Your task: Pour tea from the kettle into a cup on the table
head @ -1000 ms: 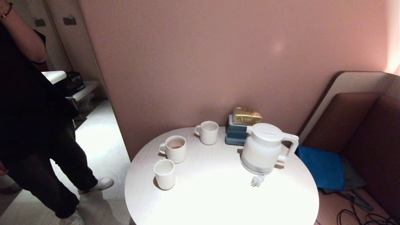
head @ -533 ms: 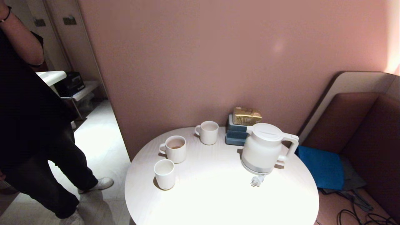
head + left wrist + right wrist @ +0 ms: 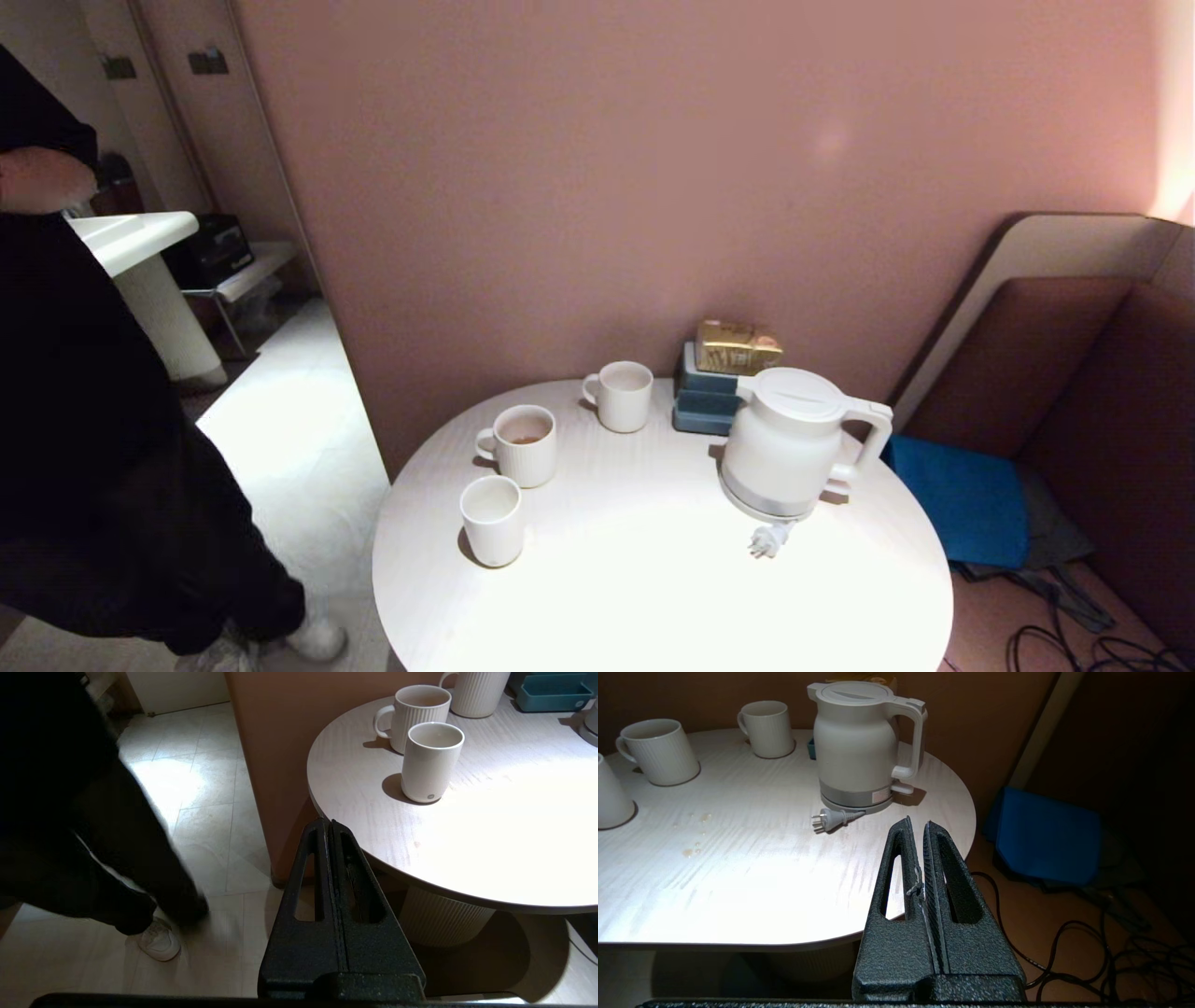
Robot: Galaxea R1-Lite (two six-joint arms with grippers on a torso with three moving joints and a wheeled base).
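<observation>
Leftmost, a person (image 3: 84,420) in dark clothes stands on the floor beside the table (image 3: 653,579). Left gripper (image 3: 331,826) hangs off the table's edge, fingers pressed together, empty. On the table, three cups — near cup (image 3: 492,519), ribbed cup (image 3: 525,444) with a little brown tea (image 3: 527,439) at its bottom, far cup (image 3: 620,395). Kettle (image 3: 789,442) stands upright toward the right, handle pointing right, plug (image 3: 766,540) lying in front. Right gripper (image 3: 917,828) — fingers closed, holding nothing, below the table's near-right edge.
</observation>
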